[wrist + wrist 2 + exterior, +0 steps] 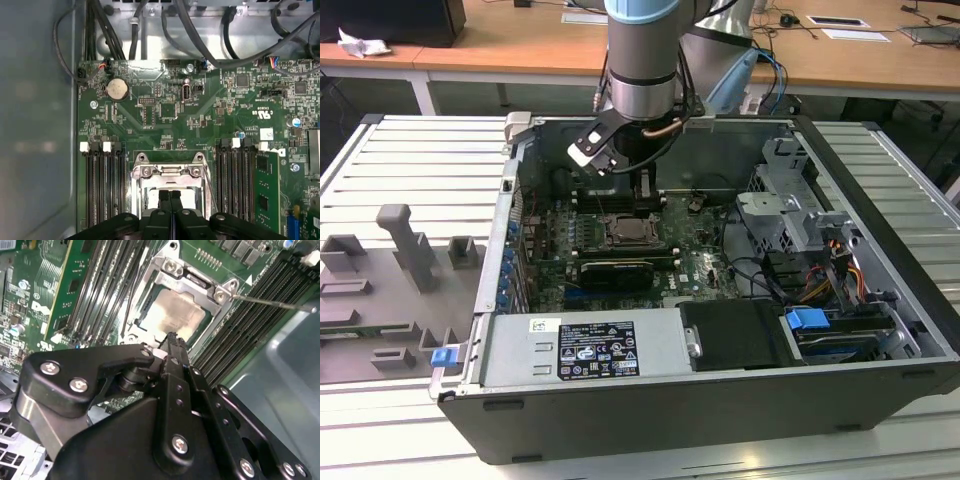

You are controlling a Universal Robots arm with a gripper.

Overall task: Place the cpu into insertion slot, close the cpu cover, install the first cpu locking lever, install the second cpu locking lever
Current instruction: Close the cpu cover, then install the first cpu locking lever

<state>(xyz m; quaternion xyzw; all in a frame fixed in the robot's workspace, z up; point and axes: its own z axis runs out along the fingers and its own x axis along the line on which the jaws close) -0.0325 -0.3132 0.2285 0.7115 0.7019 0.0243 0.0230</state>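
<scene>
Now gripper point(169, 194) sits low over cpu point(175, 315); contact unclear. Fingers point(163, 196) pressed together, nothing held. Cpu lies flat on green board point(150, 115) between memory slot banks point(102, 185), cover point(170, 270) down around it, silvery face showing through cut-out. Thin lever point(270, 301) sticks out from cover corner across memory slots. Exterior view: arm point(640, 60) reaches into open case point(670, 420) on desk point(400, 160).

Exterior view high; both wrist views (close) share the cpu point(176, 315) point(193, 199)
</scene>
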